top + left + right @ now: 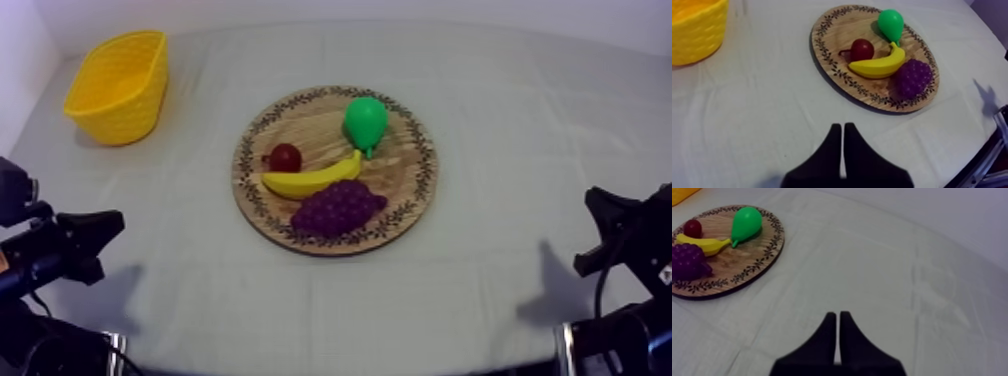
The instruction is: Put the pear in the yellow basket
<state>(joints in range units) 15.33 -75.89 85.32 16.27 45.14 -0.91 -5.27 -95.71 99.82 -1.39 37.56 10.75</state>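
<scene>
Grey-white cloth (500,130) under all: pear (365,122) on wooden board (410,165), yellow basket (125,110) well apart — left gripper (842,126), right gripper (838,314) both pressed together.

No text, label, brand, number or sign can be read on anything in these views.

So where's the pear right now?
In the top view the pear lies on the board, at its far right part, next to the banana's tip. The basket stands well away at the far left.
</scene>
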